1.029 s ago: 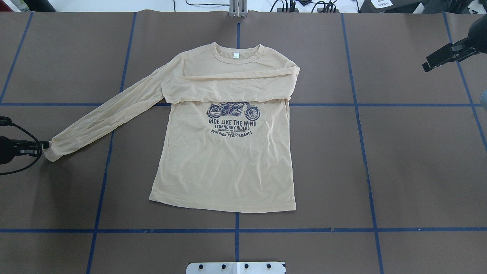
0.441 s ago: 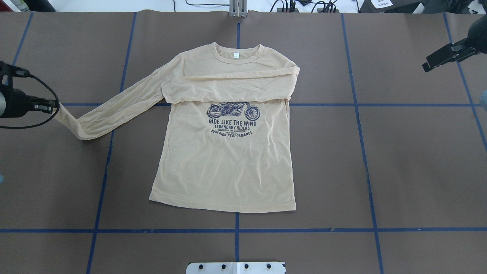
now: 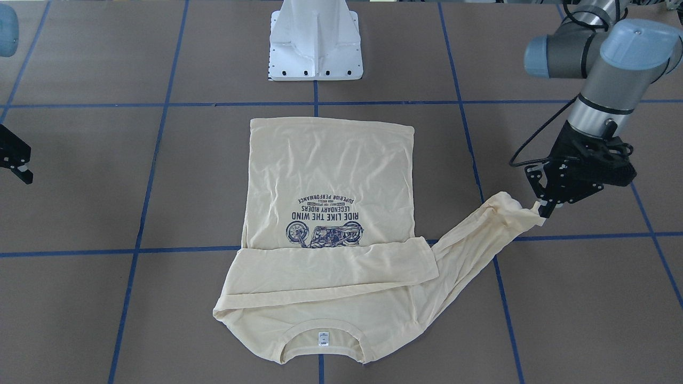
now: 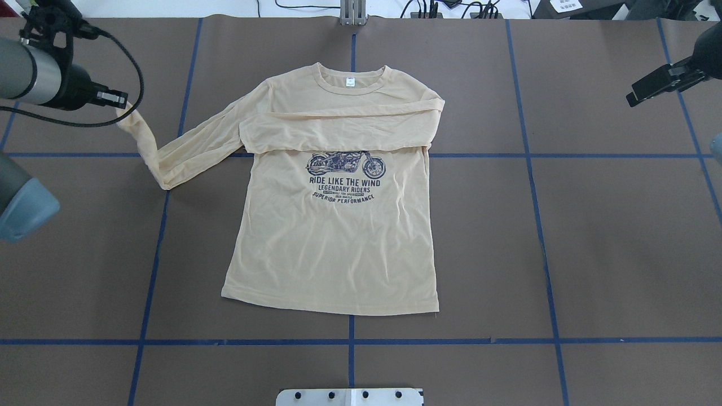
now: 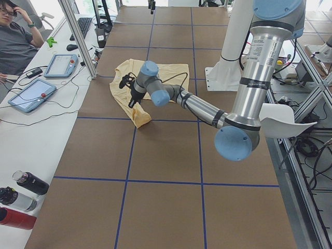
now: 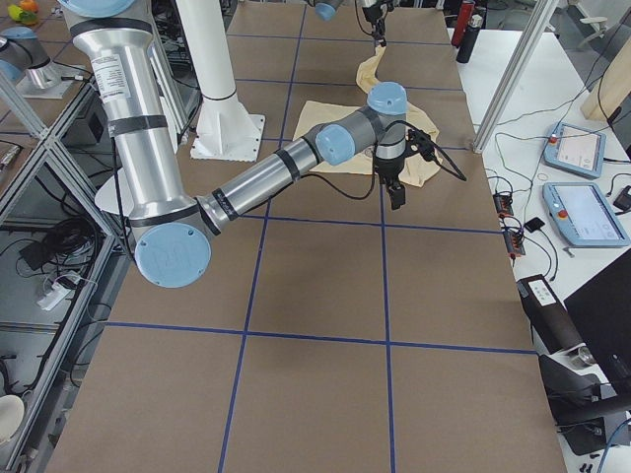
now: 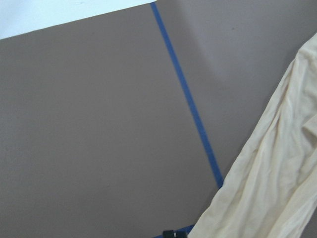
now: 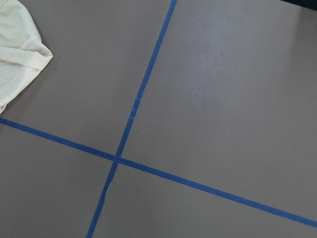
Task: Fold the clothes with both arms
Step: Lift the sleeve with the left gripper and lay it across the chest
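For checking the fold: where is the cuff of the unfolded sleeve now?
Overhead view: the sleeve cuff hangs at far left, pinched in the left end effector, left of the T-shirt body.

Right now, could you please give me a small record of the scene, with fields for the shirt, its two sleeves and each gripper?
T-shirt: flat on the table, print up, collar on the far side from the robot
folded sleeve: lies across the chest, just above the print
held sleeve: bent back on itself, cuff raised off the table
left gripper: shut on the held sleeve at its cuff
right gripper: far from the T-shirt, nothing in it; open or shut unclear
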